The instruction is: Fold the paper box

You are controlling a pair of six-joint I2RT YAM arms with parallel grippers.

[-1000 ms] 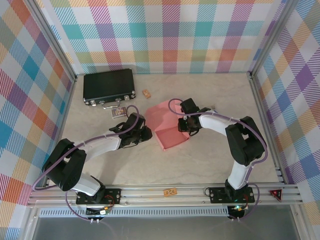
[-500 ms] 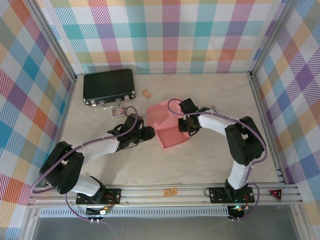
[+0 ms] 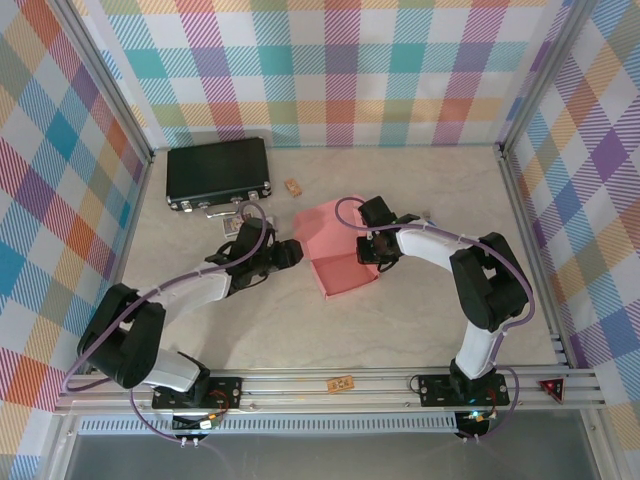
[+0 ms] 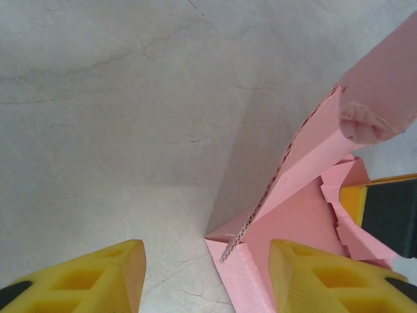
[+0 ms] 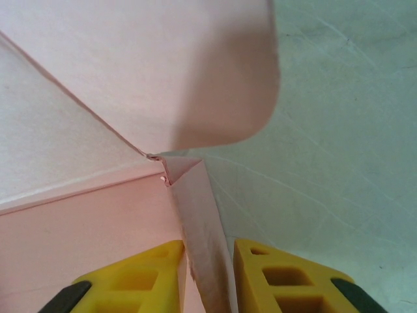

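The salmon-pink paper box (image 3: 335, 250) lies half-formed in the middle of the table, its far flap raised. My right gripper (image 3: 368, 252) is at the box's right side, part open around the box's thin right wall (image 5: 205, 261), which stands between its yellow fingers (image 5: 140, 277). Above them hangs a rounded flap (image 5: 195, 72). My left gripper (image 3: 292, 252) is at the box's left side and open. In the left wrist view, the box's near corner (image 4: 225, 244) and a slanted raised wall (image 4: 293, 169) sit between the spread fingers (image 4: 98, 277), untouched.
A black hard case (image 3: 218, 172) lies at the far left. A tiny tan block (image 3: 293, 187) sits just right of it. A small dark card (image 3: 236, 223) lies in front of the case, by my left arm. Patterned walls close in the table's left, far and right sides.
My left gripper has swung a little toward the far side along the box's left edge. The right gripper and the box have hardly moved.
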